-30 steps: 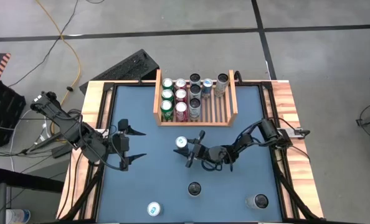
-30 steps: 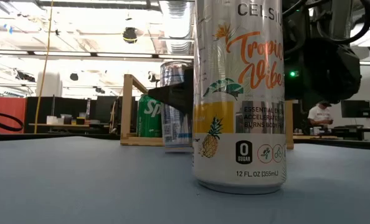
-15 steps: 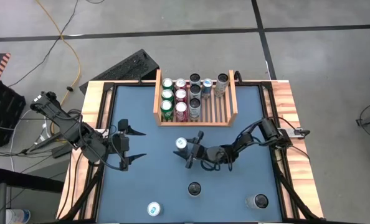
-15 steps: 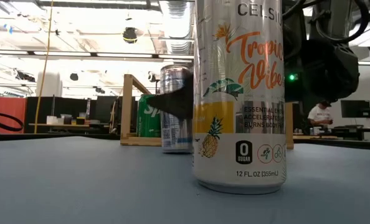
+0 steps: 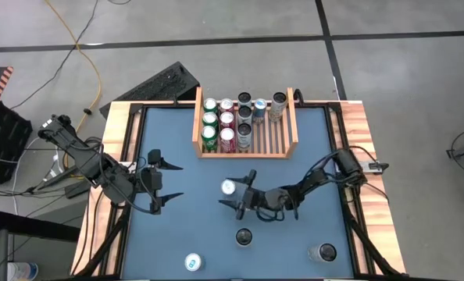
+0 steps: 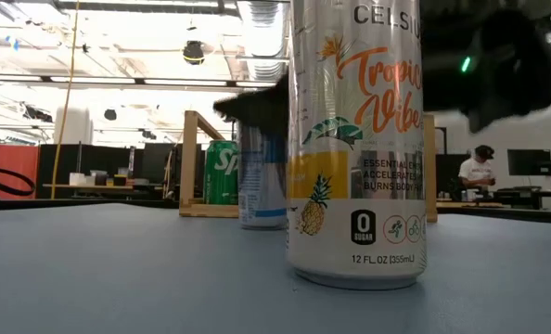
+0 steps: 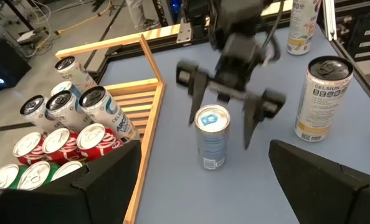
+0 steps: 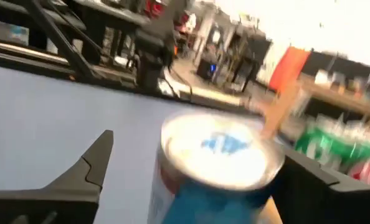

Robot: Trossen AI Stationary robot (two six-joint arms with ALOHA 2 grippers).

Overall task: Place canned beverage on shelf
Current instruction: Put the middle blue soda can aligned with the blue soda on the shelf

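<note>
A blue canned beverage (image 5: 229, 187) stands upright on its base on the blue table top, in front of the shelf (image 5: 291, 125). The shelf, a light-wood slatted tray at the table's far side, holds several upright cans. My right gripper (image 5: 237, 190) hangs open over the blue can's top (image 7: 211, 118), one finger on either side of it with a gap to each. In the right wrist view the can's top (image 8: 219, 149) shows between the spread fingers. My left gripper (image 5: 179, 181) waits open to the left of the can, holding nothing.
Three more cans stand near the table's front: a Celsius can (image 5: 244, 236), which fills the low view (image 6: 356, 139), one at the front left (image 5: 192, 262) and one at the front right (image 5: 323, 252). The shelf's right half shows bare slats (image 5: 275, 136).
My right gripper has opened off the blue can, risen a little to its top, and gone a little toward the table's near edge. The can stands upright a little nearer the near edge than before.
</note>
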